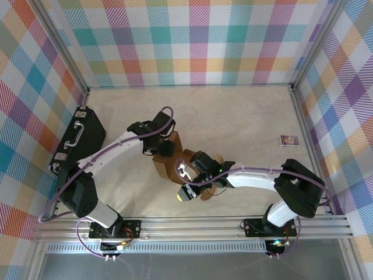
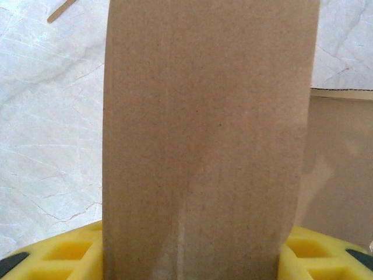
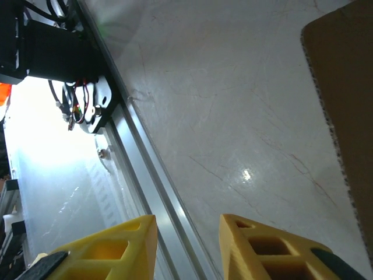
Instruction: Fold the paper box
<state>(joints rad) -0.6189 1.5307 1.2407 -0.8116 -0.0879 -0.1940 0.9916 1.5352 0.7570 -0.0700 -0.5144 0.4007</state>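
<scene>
Though the left tool [image 2: 192, 256] grips it, the paper box [image 2: 210, 116] is cropped.

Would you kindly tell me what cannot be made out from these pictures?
Top view: fold state of the brown corrugated cardboard box; the left arm and right arm cover much of it.
Left wrist view: whether the left pincer clamps the box; its flap covers the gap and the bottom edge crops the yellow fingers.
Top view: print on the small printed packet, too small.
</scene>
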